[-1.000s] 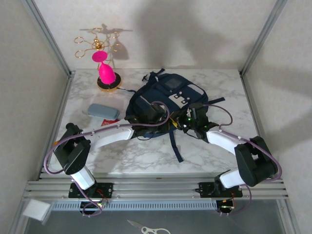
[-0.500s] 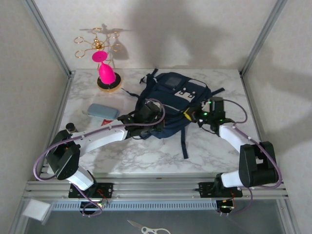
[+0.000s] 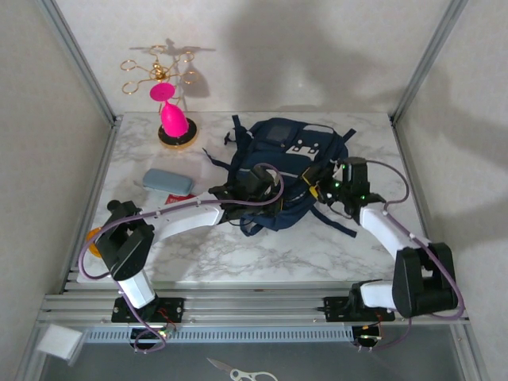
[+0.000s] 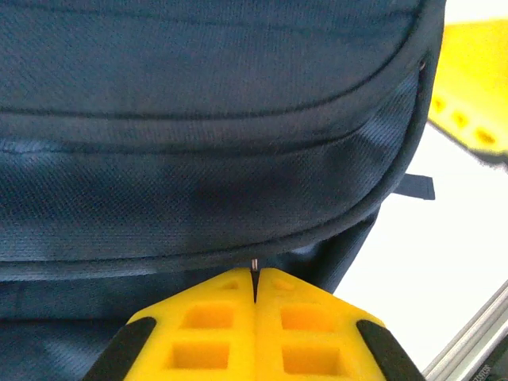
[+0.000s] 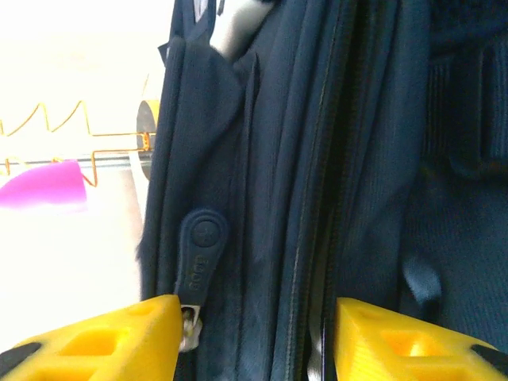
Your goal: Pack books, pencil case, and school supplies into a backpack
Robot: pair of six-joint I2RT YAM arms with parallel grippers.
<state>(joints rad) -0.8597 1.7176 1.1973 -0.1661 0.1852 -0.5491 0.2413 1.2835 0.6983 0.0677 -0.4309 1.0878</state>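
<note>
The navy backpack (image 3: 287,151) lies at the middle back of the marble table, front patches up. My left gripper (image 3: 275,197) is at its near edge, shut; in the left wrist view the jaws (image 4: 255,274) pinch a small metal zip piece under a seam of the backpack (image 4: 198,119). At the bag's right side my right gripper (image 3: 317,185) is open. Its fingers (image 5: 258,311) straddle folds of the backpack (image 5: 333,143), a dark rubber zip tab (image 5: 200,252) beside the left finger. The grey-blue pencil case (image 3: 168,181) lies to the left. An orange piece (image 3: 94,240) sits at the table's left edge.
A gold wire stand with a pink piece (image 3: 172,117) occupies the back left corner. Loose backpack straps (image 3: 340,223) trail toward the front right. Metal frame posts border the table. Scissors (image 3: 238,371) lie below the front rail.
The backpack has shifted a little to the right and turned. My right gripper went from shut to open and moved right with it. The left gripper stayed shut.
</note>
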